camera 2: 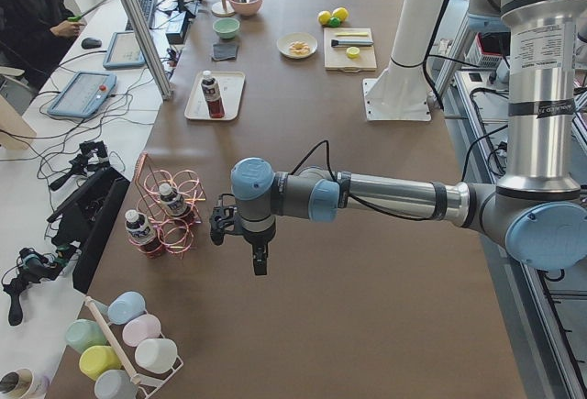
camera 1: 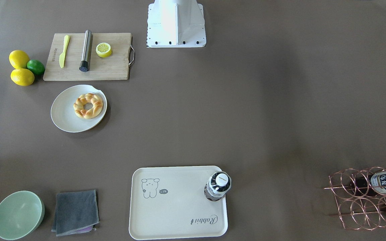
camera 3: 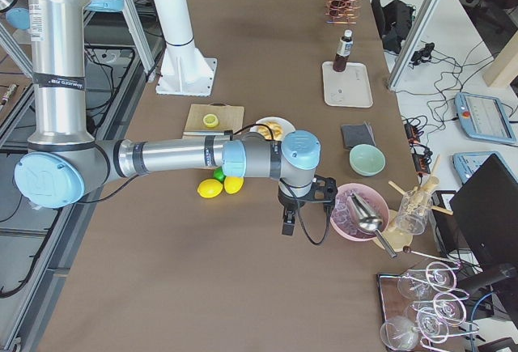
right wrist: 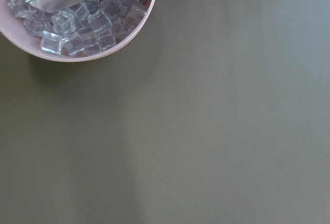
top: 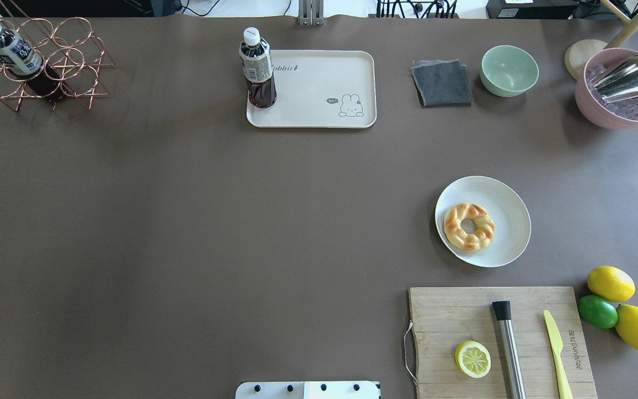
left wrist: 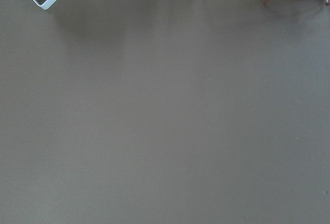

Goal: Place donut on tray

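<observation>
The braided golden donut [top: 469, 226] lies on a round off-white plate [top: 510, 219] at the table's right middle; it also shows in the front view [camera 1: 88, 105]. The cream tray [top: 319, 83] with the animal drawing sits at the far centre and shows in the front view [camera 1: 179, 204] too. A dark drink bottle [top: 258, 69] stands on its left end. My left gripper [camera 2: 260, 261] hangs over bare table near the wire rack. My right gripper [camera 3: 287, 224] hangs beside the pink bowl. Both show only in the side views, so I cannot tell whether they are open or shut.
A wooden cutting board [top: 452, 316] holds a lemon half [top: 473, 358], a steel tube and a yellow knife. Lemons and a lime [top: 597, 311] lie to its right. A green bowl [top: 509, 70], grey cloth [top: 442, 83], pink ice bowl [top: 623, 105] and copper bottle rack [top: 36, 61] line the far edge.
</observation>
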You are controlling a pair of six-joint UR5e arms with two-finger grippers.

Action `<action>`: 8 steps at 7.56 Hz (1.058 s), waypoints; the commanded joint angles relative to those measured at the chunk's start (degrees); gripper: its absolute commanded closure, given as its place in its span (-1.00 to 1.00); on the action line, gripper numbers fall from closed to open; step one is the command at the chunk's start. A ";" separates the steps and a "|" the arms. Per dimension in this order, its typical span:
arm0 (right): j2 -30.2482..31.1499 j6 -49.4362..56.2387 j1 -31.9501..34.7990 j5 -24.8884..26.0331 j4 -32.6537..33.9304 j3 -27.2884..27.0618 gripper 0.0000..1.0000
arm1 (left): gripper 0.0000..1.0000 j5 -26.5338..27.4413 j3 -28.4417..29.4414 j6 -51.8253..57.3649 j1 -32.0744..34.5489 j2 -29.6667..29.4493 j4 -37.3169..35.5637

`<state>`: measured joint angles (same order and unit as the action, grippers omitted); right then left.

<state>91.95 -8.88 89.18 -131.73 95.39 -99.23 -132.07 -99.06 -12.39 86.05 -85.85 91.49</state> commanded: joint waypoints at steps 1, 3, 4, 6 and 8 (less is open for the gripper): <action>0.68 -0.26 -0.06 -0.10 -0.20 -0.08 -1.00 | -0.97 0.14 0.09 0.61 0.00 0.32 0.44; 0.68 -0.26 -0.06 -0.19 -0.29 -0.17 -1.00 | -0.97 0.14 0.44 0.53 0.00 0.33 0.35; 0.68 -0.17 -0.06 -0.45 -0.29 -0.52 -1.00 | -0.97 0.14 0.53 0.35 0.00 0.33 0.09; 0.94 -0.08 0.03 -1.94 -0.56 -0.70 -1.00 | -0.97 -0.20 1.24 0.18 0.00 -0.20 0.18; 0.95 -0.08 0.03 -2.12 -0.56 -0.96 -1.00 | -0.97 -0.47 1.15 0.09 0.00 -0.20 0.18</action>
<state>92.85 -8.99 89.17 -133.54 94.87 -99.91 -132.26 -97.93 -12.23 86.05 -85.99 91.67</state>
